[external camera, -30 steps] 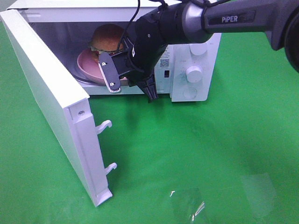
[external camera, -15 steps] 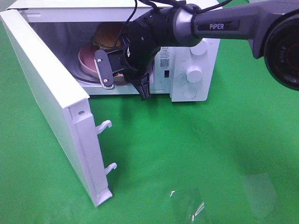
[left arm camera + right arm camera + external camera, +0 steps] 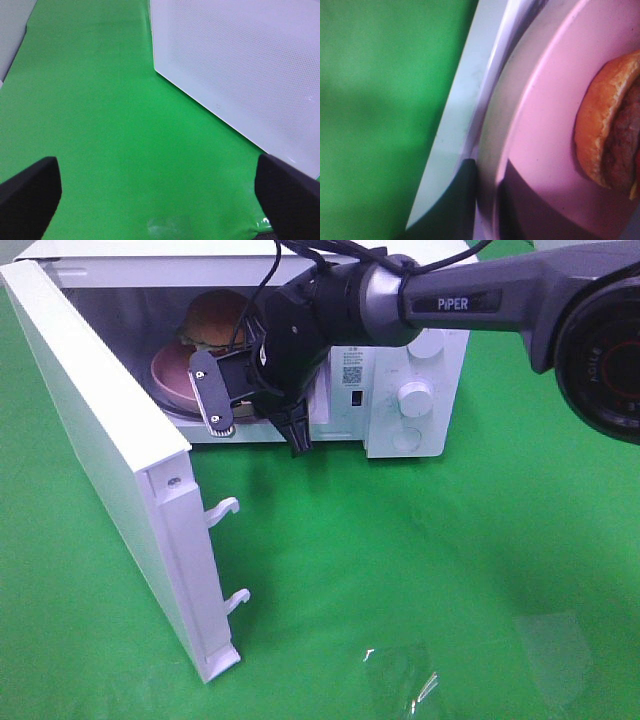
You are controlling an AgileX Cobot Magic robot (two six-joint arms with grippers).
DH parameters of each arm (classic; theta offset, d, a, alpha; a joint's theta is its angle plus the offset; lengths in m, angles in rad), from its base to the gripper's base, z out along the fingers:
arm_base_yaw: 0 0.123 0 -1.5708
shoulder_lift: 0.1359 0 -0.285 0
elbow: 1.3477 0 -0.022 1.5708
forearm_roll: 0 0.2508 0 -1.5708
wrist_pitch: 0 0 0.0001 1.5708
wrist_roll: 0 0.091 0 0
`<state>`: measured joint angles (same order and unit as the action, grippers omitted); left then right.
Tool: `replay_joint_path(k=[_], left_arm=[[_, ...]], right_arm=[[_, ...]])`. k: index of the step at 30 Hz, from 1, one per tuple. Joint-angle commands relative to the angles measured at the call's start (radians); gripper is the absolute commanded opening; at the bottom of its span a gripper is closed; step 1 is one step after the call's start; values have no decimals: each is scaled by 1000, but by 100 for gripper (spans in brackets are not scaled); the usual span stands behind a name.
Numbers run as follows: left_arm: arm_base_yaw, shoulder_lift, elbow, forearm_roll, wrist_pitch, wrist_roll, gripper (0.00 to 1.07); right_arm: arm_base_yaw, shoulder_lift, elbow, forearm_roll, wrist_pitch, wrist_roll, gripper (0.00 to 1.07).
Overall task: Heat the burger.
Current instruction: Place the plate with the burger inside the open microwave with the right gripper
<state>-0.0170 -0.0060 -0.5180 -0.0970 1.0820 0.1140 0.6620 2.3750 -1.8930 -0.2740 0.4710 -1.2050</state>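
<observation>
The burger has a glossy golden-brown bun, and up close a darker patty shows beneath its crust. It sits upright with the dome on top; it is round, so I see no long side pointing any way. It rests on a pink plate inside the white microwave, whose door is swung wide. The right hand is at the plate's near rim, its fingers close together; I cannot tell whether they pinch it. The left hand hangs wide open over the green desk, holding nothing.
</observation>
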Motion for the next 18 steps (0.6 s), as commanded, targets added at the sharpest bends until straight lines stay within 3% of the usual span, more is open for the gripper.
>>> replay_joint_path(k=[1, 13, 18], left_arm=[[0, -17, 2, -5, -11, -3, 98], [0, -17, 2, -5, -11, -3, 98], [0, -17, 2, -5, -11, -3, 98]], right_arm=[[15, -10, -13, -9, -62, -16, 8], [15, -10, -13, -9, -68, 2, 12], [12, -10, -13, -9, -69, 40, 25]])
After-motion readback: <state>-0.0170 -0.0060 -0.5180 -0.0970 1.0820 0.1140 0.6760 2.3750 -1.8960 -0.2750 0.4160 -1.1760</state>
